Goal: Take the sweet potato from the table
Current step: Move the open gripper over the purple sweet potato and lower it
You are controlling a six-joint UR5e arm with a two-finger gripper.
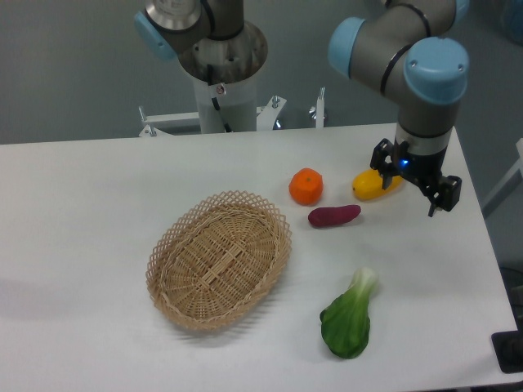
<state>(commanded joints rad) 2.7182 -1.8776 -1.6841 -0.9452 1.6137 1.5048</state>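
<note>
While the sweet potato (333,216) lies untouched on the table (98,188), toward its right edge beside the orange (306,186), the empty gripper (415,189) hangs spread above a yellow vegetable (372,185). Approach seems underway; next it must shift left, then descend.

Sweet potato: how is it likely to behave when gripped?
The sweet potato looks smooth, so it may slip between fingers. Its rounded, tapered shape suggests it could roll on the table if nudged. It appears firm, probably not floppy.
</note>
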